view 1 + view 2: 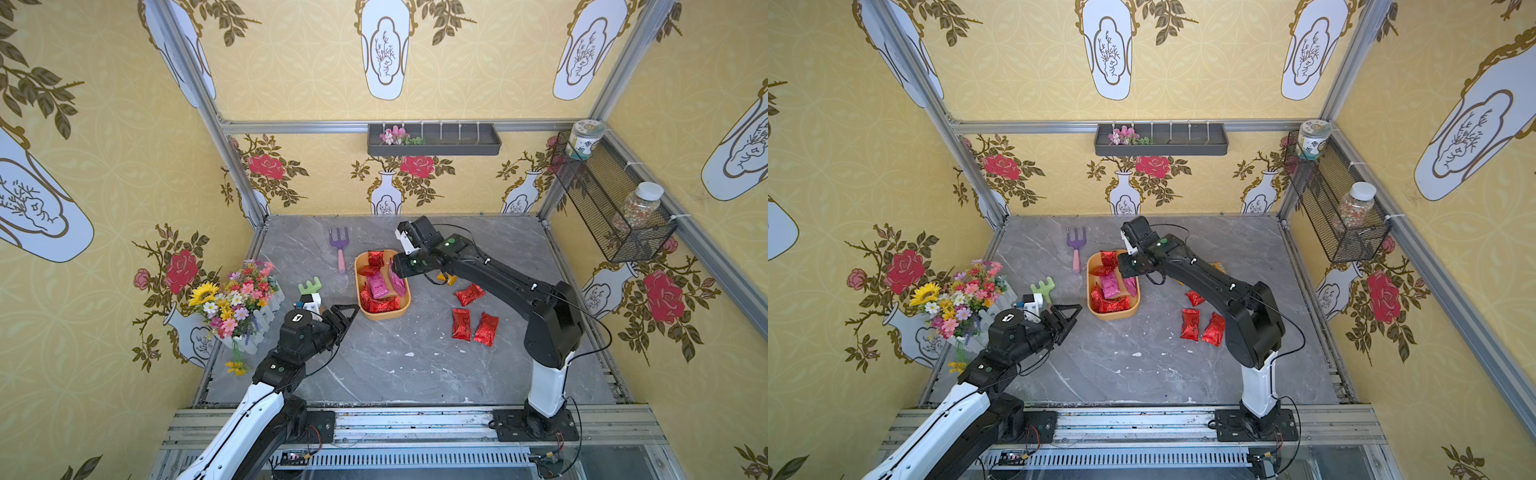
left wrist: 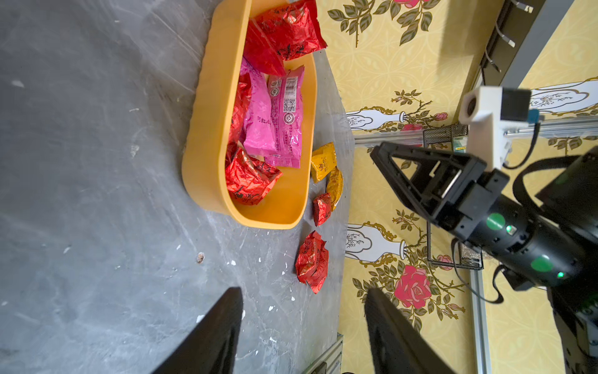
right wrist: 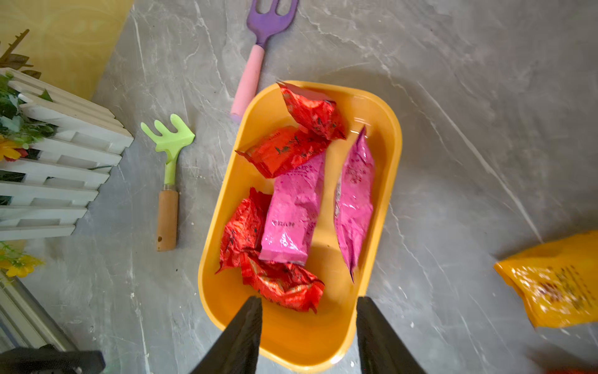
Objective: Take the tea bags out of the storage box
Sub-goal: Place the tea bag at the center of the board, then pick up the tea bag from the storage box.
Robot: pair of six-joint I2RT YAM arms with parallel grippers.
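Right gripper (image 3: 309, 323): bottom centre of the wrist frame, jaws parted and empty, poised over the near end of the storage box (image 3: 388, 168).
Nearest target: crumpled red sachet (image 3: 281, 285), lying just ahead of the jaws.
Tea bags (image 3: 294, 210): several red and two pink sit in the box, mid-frame. In a top view, three loose red sachets (image 1: 473, 324) lie on the table to its lower right.
Technique: I'd straddle that red sachet, pinch a raised crease and lift straight up. Slick foil may slip, and the light box could slide.
Textures: crinkly shiny foil, smooth round-cornered plastic, grey marbled table (image 3: 485, 129).
Left gripper (image 1: 345, 318): open, empty, just left of the box.
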